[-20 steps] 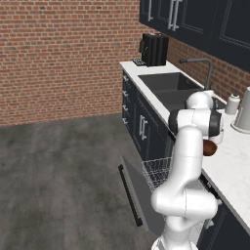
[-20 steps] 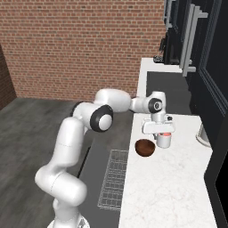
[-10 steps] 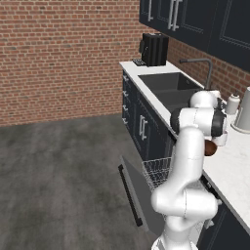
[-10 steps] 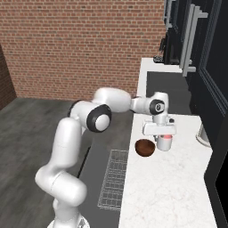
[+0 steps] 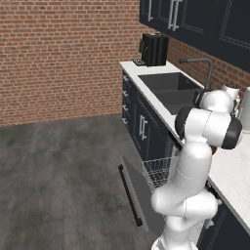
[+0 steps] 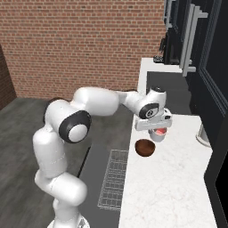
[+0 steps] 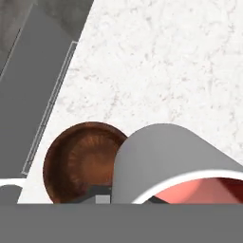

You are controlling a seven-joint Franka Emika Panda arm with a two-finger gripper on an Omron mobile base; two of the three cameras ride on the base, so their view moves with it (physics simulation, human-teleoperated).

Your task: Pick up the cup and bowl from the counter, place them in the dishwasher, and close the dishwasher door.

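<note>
White-grey cup, pinkish-red inside, gripped in the closed tool (image 6: pixel 156 130), raised just above the white marble worktop (image 6: pixel 173 178). Beside the cup, resting on the worktop: glossy reddish-brown round bowl (image 6: pixel 145 147).

The desk (image 6: pixel 171 187) is a long white marble-like slab over dark navy cabinets, running along the brick wall — a dark sink (image 5: pixel 168 87) is sunk into it further along. On its bare stretch sits the bowl (image 6: pixel 145 147), glossy reddish-brown, upright, close to the front edge; in the hand view it (image 7: pixel 80 161) lies just beside the cup's wall. The cup (image 6: pixel 159 133), white-grey with a pinkish-red inside, is held in the closed gripper just behind the bowl, raised just above the slab. A black appliance (image 5: pixel 155 49) stands at the far end. A pale canister (image 6: pixel 204 133) rests near the wall side of the slab.
</note>
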